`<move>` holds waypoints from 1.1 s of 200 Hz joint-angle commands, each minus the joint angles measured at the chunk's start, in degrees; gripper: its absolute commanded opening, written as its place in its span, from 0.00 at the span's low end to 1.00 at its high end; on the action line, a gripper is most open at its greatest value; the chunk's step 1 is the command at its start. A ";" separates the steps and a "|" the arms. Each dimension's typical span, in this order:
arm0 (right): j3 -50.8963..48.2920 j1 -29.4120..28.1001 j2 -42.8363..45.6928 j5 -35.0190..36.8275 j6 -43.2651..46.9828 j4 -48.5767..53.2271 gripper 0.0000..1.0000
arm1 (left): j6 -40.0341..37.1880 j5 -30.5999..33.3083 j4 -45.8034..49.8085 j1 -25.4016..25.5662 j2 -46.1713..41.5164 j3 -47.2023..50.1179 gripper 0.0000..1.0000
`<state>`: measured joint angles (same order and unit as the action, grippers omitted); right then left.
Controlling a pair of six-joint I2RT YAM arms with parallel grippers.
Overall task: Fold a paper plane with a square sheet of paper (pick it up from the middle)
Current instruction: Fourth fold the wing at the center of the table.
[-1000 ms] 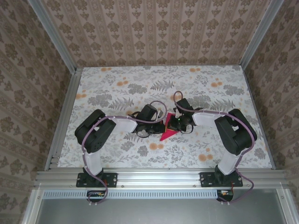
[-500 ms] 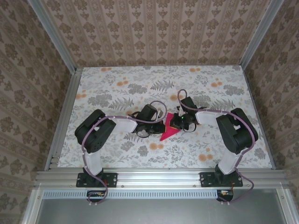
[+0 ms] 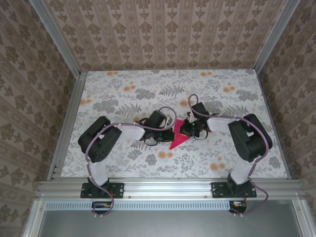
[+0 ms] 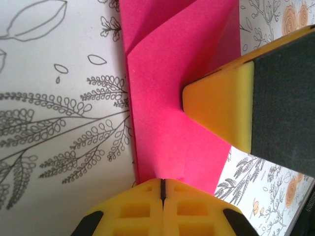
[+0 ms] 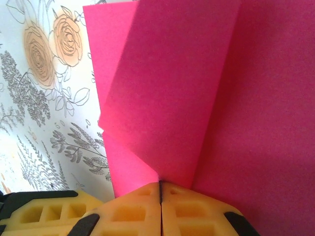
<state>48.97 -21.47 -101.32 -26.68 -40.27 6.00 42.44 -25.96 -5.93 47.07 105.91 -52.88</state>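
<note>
Right gripper has edged toward the upper right, and the pink sheet of paper, part-folded, now shows as a narrow triangle at the bench middle, between both grippers. Its raised flap meets the right fingers, pressed together. Left gripper fingers, also pressed together, touch the sheet's edge at the bottom of the left wrist view.
</note>
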 commanded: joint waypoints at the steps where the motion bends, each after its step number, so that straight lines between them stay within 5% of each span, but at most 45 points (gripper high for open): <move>1: -2.73 -0.27 -1.66 1.54 -0.34 0.57 0.08 | -0.45 -0.21 1.28 -0.55 -4.81 0.34 0.06; 86: -4.19 -4.87 1.03 1.59 -4.67 -0.11 0.08 | 0.25 1.05 0.58 -1.02 -6.59 2.37 0.05; 220: -2.35 -4.22 1.74 1.95 -3.33 -0.06 0.08 | -0.86 2.54 8.54 -0.05 -0.52 1.06 0.02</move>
<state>46.44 -25.93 -100.33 -27.27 -44.73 1.89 42.44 -25.28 -3.05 46.85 104.22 -51.07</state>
